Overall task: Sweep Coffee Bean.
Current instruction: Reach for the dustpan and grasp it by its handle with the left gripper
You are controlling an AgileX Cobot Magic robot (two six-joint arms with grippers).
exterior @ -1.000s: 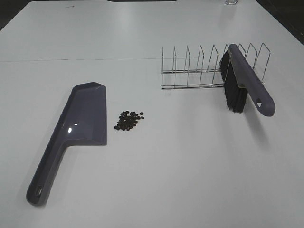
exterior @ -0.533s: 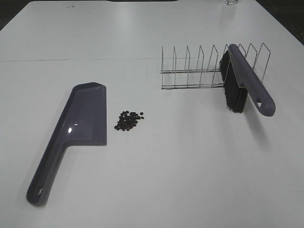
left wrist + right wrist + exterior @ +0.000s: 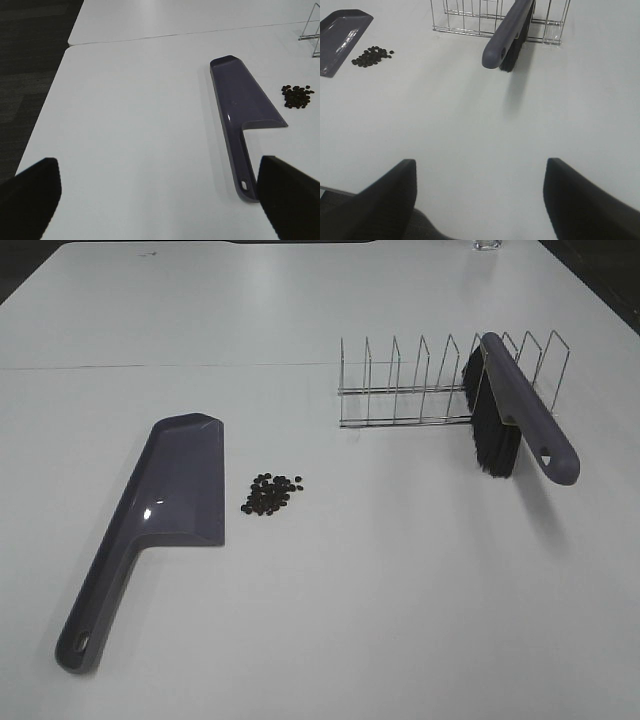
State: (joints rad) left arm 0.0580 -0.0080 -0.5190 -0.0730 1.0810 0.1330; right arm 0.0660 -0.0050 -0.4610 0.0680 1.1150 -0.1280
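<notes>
Beans [image 3: 272, 494] lie in a loose cluster on the table [image 3: 400, 590], just right of the dustpan [image 3: 165, 510] and not touching it. You will see the cluster's long axis slant from near-left to far-right in the high view. Left gripper [image 3: 157, 167] stands wide and empty; right gripper [image 3: 480, 165] is parted, also empty, well short of the brush [image 3: 507, 30].

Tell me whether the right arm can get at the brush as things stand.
Probably yes: the brush sticks its handle out of the rack toward the open right gripper, only bare table between.
</notes>
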